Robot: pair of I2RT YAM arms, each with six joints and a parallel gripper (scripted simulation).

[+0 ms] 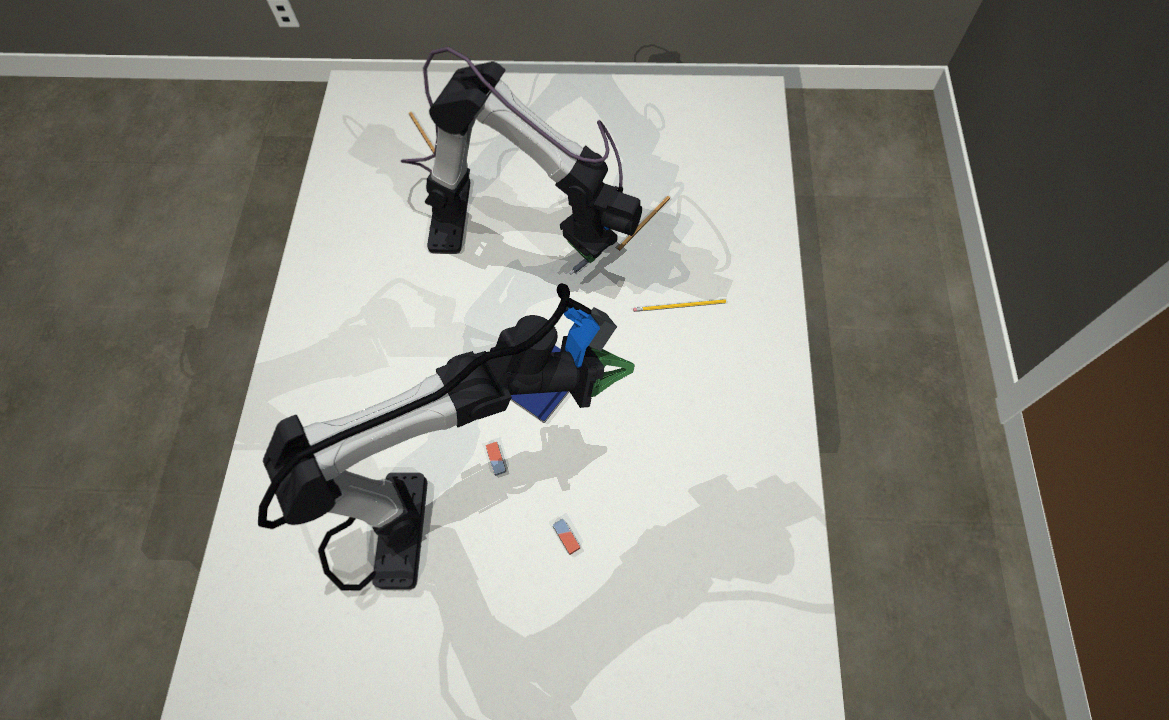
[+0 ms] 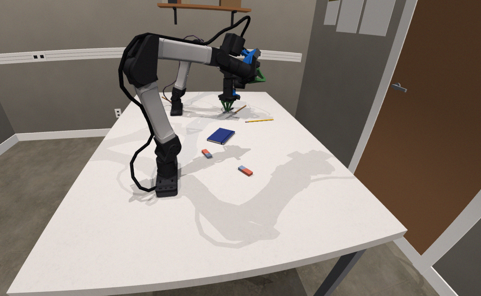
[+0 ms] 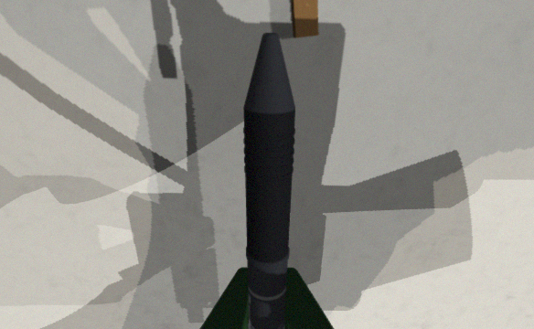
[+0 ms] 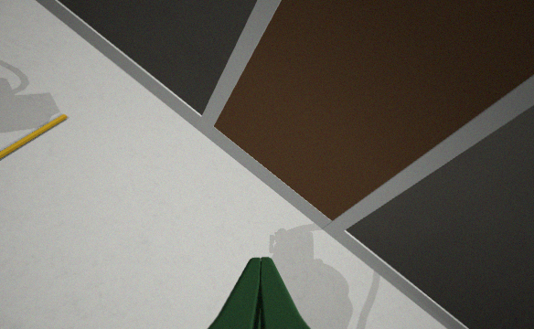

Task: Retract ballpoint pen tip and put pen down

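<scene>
Gripping the ballpoint pen [image 1: 581, 265] [image 2: 226, 112] [image 3: 269, 183]: left end effector [image 1: 590, 257] [image 2: 227, 110] [image 3: 268, 270], green fingers clamped on the dark barrel, pointing down close to the counter [image 1: 704, 626] [image 2: 87, 235] [image 3: 500, 68] [image 4: 134, 206]. Pen's tapered end ahead of the fingers; contact with the surface cannot be told.
Right end effector [image 1: 631, 368] [image 2: 264, 79] [image 4: 261, 260]: green fingers together, nothing between them, raised above the counter and well apart from the pen.
Yellow pencil [image 1: 679, 305] [image 2: 259, 120] [image 4: 20, 144], one, lying flat.
Brown stick [image 1: 644, 221] [image 2: 240, 109] [image 3: 305, 18], one, near the pen.
Second brown stick [image 1: 421, 132] [image 2: 166, 99], one, by the left arm's base, partly hidden.
Blue notebook [image 1: 541, 404] [image 2: 220, 136], one, closed, with dark band.
Two-tone erasers, red and blue, two: first eraser [image 1: 496, 457] [image 2: 206, 153] nearer the notebook, second eraser [image 1: 566, 536] [image 2: 245, 170] farther off.
</scene>
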